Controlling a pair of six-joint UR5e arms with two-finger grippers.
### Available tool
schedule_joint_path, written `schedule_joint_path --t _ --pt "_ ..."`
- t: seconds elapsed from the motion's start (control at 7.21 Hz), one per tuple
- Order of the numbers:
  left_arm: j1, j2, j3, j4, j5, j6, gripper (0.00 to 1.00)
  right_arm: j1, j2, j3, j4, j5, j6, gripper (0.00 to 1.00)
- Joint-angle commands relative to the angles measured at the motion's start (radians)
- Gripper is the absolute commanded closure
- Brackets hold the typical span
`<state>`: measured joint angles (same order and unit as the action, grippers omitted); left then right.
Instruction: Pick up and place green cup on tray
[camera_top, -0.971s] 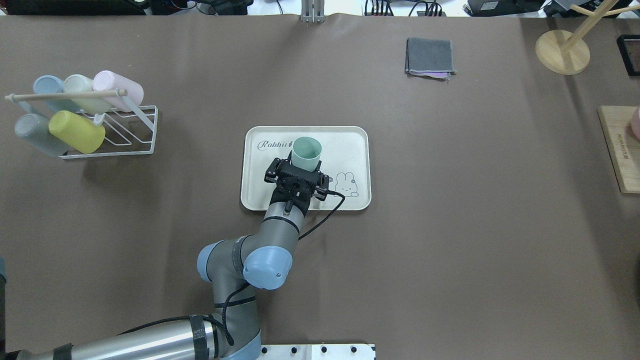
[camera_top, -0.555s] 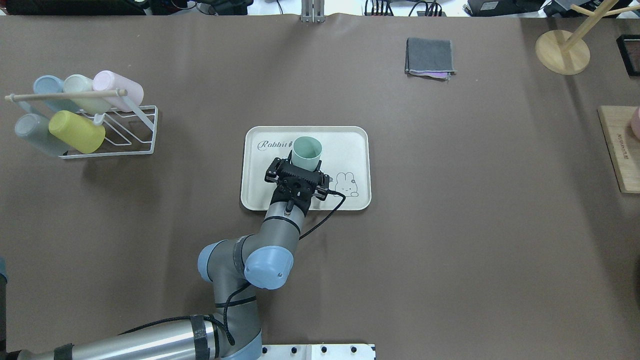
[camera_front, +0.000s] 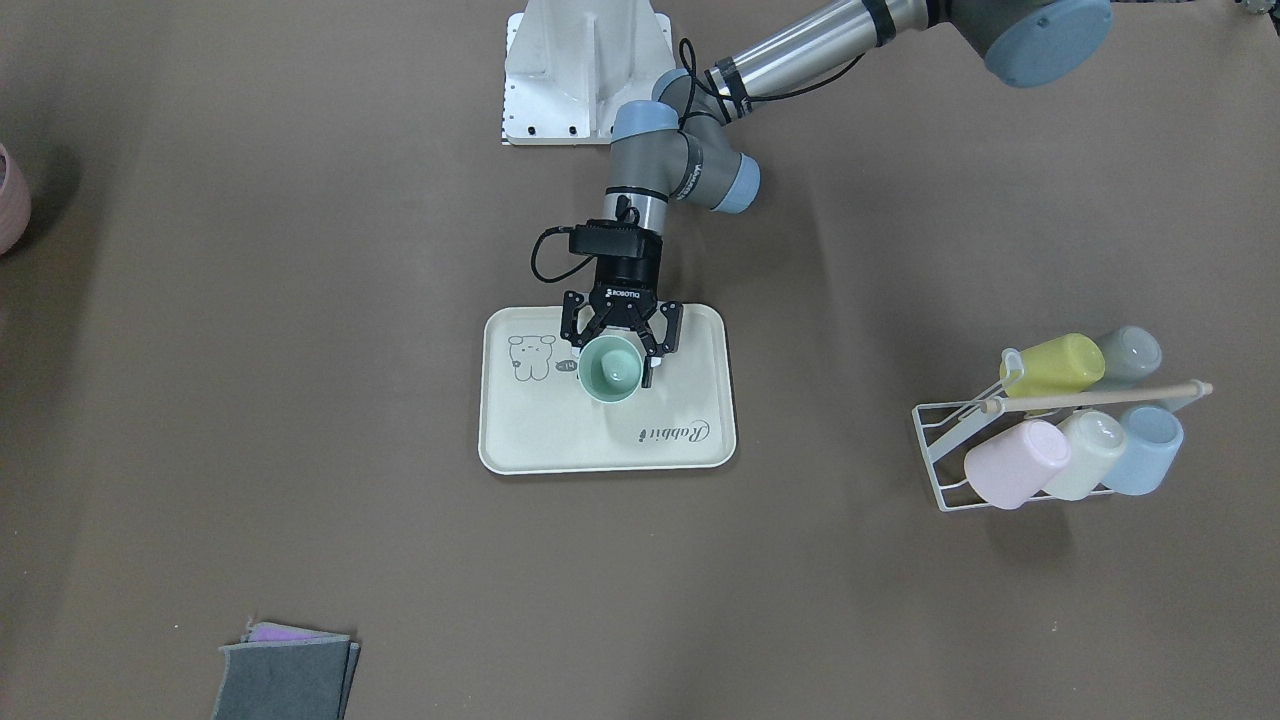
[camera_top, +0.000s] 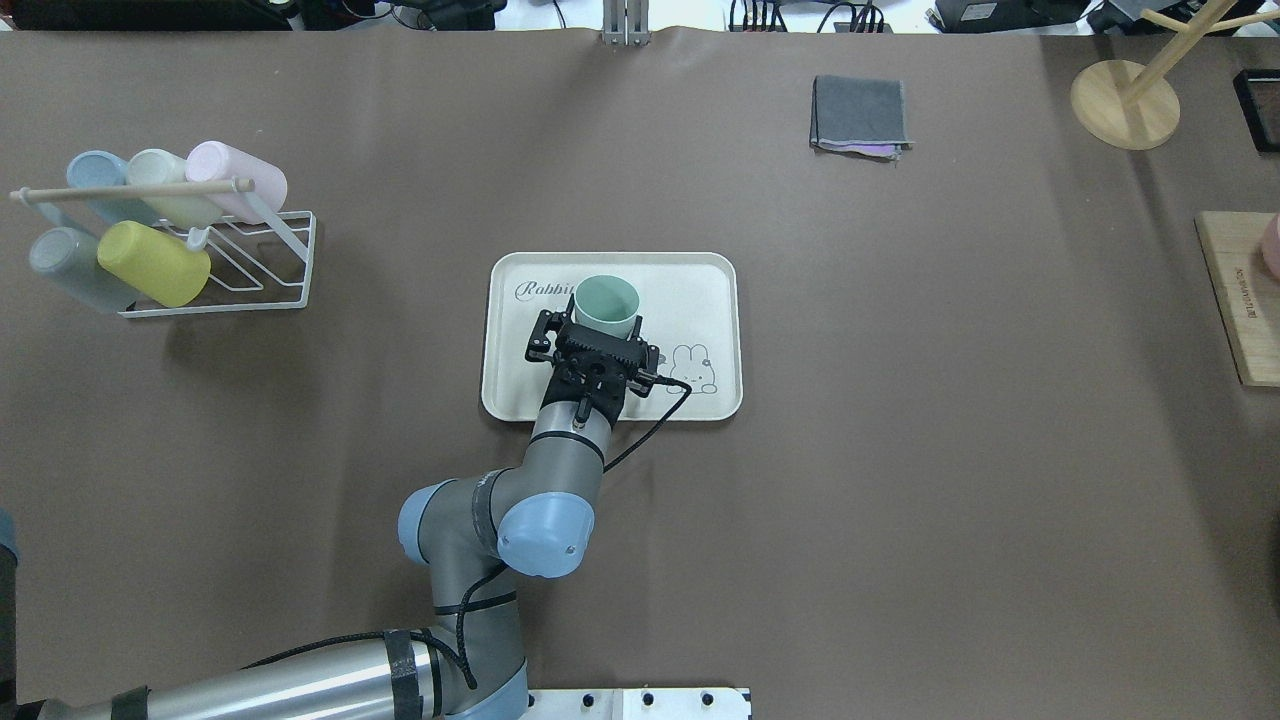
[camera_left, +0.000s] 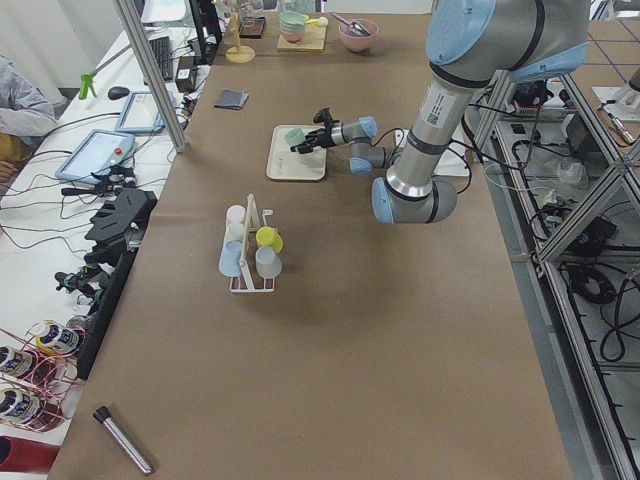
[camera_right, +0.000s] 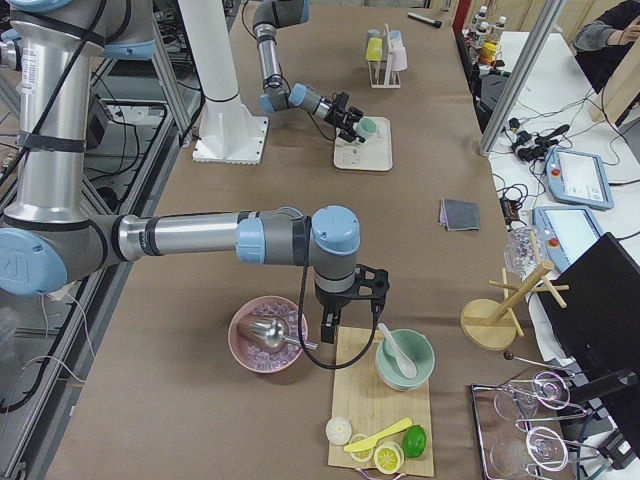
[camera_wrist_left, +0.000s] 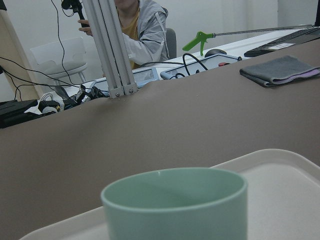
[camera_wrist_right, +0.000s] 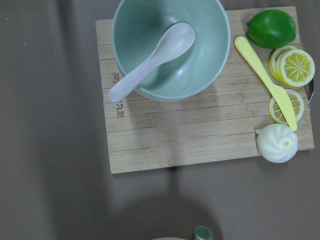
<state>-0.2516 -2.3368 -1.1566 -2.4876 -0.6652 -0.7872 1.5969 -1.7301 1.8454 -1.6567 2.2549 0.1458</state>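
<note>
The green cup (camera_top: 606, 300) stands upright over the cream tray (camera_top: 700, 290), near the "Rabbit" script. My left gripper (camera_top: 592, 328) reaches in from the near side, a finger on either side of the cup, opening. The front-facing view shows the cup (camera_front: 611, 368) between the black fingers (camera_front: 655, 352) above the tray (camera_front: 560, 440). In the left wrist view the cup (camera_wrist_left: 175, 205) fills the lower frame with the tray rim (camera_wrist_left: 280, 160) behind. My right gripper (camera_right: 352, 300) hovers over a wooden board far away; it is open.
A white wire rack (camera_top: 240, 285) with several pastel cups stands at the table's left. A folded grey cloth (camera_top: 860, 115) lies far right. A wooden stand (camera_top: 1125, 100) and a cutting board (camera_top: 1240, 300) are at the right edge. The board holds a mint bowl (camera_wrist_right: 167, 47).
My left gripper and the green cup have shifted together a little to the left over the tray, toward the script. Nothing else has moved.
</note>
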Motion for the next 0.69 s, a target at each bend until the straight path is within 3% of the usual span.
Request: schedule_joint_path --t 0.0,0.56 --pt "0.000 -0.002 -0.002 0.024 0.025 0.000 0.04 0.000 0.001 0.000 0.000 0.000 0.000 0.00" --pt "-0.002 0.004 -0.049 0.030 0.029 0.019 0.02 0.000 0.000 0.000 0.000 0.000 0.000 0.00"
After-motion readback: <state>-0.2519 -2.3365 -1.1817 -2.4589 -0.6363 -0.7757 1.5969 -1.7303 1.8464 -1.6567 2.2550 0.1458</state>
